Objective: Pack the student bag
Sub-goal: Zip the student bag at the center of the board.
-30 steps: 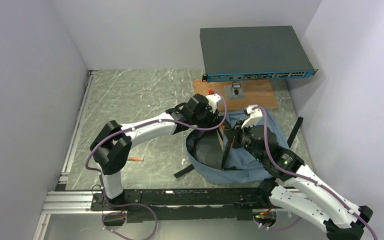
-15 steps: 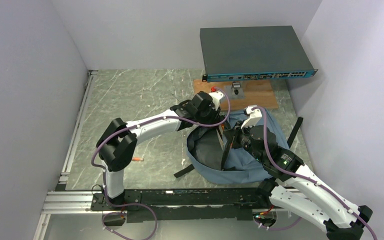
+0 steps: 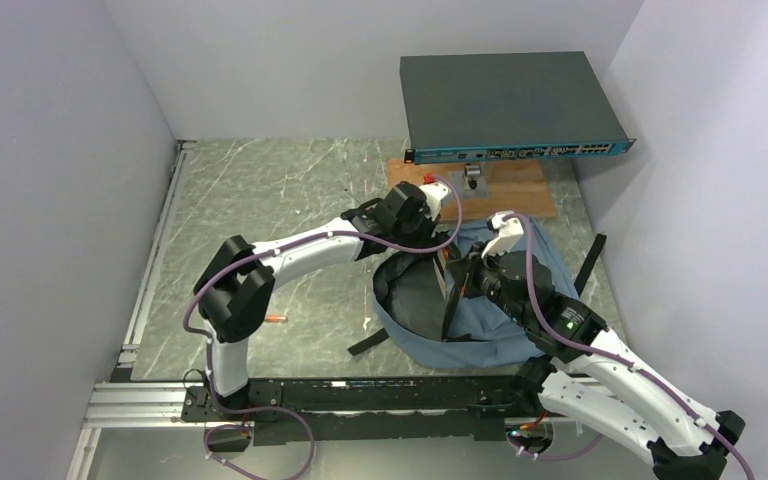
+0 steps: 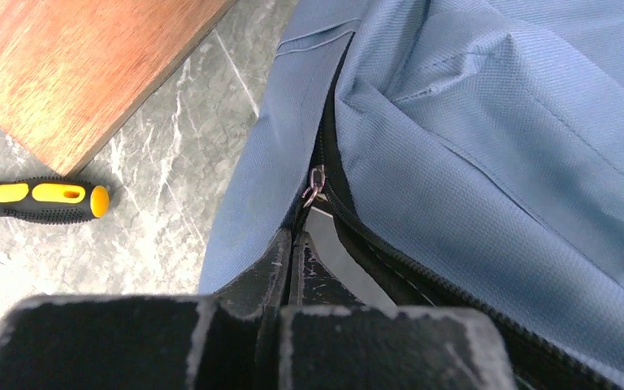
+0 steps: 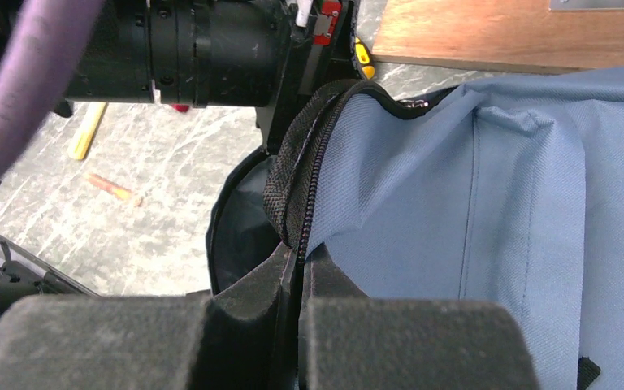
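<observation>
Top camera first: student bag (image 3: pixel 505 322) slumped on the right side of the marbled table (image 3: pixel 280 190), mouth gaping toward the left, just in front of a wooden board (image 3: pixel 525 185) and a grey network switch (image 3: pixel 505 100) up on a stand. No real look at either pincer from up there, both tucked under the left arm (image 3: pixel 300 250) and right arm (image 3: pixel 610 370) at the bag's opening.

Wrist cams way more useful. Left gripper (image 4: pixel 292 248) squeezed together on the black zipper edge, just below a little metal zipper pull (image 4: pixel 315 185). Same view also catches a black-and-yellow screwdriver handle (image 4: pixel 41 200) on the marble beside the board's corner, hard to find from overhead. Right gripper (image 5: pixel 296 258) likewise clamped on the zipper trim, black teeth curving up and away from the pads, left arm's dark wrist looming just past the rim.

Right cam also picks up a yellow stick (image 5: pixel 88 130) and an orange pen-ish thing (image 5: pixel 112 188) lying on the table; only the orange one easy to spot from above.

Bag interior mostly dark, contents impossible to tell. Rest of the screwdriver cut off by the frame edge.
</observation>
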Controlling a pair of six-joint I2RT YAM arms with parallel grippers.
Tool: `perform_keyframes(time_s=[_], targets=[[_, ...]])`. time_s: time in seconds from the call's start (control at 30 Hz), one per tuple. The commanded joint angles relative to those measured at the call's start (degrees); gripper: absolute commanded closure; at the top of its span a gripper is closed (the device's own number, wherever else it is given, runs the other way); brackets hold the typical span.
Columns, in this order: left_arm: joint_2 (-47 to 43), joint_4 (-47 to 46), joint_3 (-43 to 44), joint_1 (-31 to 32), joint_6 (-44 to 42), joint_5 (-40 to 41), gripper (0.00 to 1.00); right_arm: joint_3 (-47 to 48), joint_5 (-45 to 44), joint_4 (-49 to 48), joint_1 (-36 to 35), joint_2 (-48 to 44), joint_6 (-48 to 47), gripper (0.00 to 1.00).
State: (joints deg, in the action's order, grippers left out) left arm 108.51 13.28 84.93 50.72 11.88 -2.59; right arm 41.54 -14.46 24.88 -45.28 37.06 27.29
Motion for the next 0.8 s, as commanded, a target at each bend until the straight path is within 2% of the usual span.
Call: perform_keyframes(time_s=[0.0, 0.07, 0.1, 0.2, 0.3, 0.4, 0.63, 0.77], targets=[[-6.02, 0.94, -0.41, 0.15, -2.37, -1.13, 1.0, 0.62, 0.5, -0.03, -0.08, -0.75, -0.32, 1.0], [-7.36, 1.6, -1.12, -0.08, -2.07, -2.56, 1.0, 0.37, 0.56, 0.24, -0.14, -0.88, -0.69, 1.0], [-7.77, 2.01, -1.35, -0.41, -1.63, -3.45, 1.0, 0.33, 0.69, 0.29, -0.13, -0.74, -0.85, 0.94], [-8.58, 1.61, -2.74, -1.92, 0.81, -7.0, 1.0, 1.06, 0.49, 1.03, -0.08, 0.18, -0.46, 0.67], [-8.73, 0.43, -4.48, -3.54, 3.03, -9.66, 1.0, 2.74, 0.02, 1.14, -0.02, 1.55, -0.07, 0.52], [-8.34, 0.69, -4.55, -4.19, 3.88, -10.89, 1.0, 5.03, -1.55, 1.45, 0.04, 3.19, -0.48, 0.29], [-7.41, 1.16, -4.18, -4.73, 4.42, -11.75, 1.0, 9.69, -2.33, 2.07, 3.53, 6.39, -1.88, 0.12], [-7.48, 1.47, -4.55, -5.21, 4.64, -11.37, 1.0, 11.6, -0.9, 4.9, 11.26, 11.82, -3.11, 0.15]])
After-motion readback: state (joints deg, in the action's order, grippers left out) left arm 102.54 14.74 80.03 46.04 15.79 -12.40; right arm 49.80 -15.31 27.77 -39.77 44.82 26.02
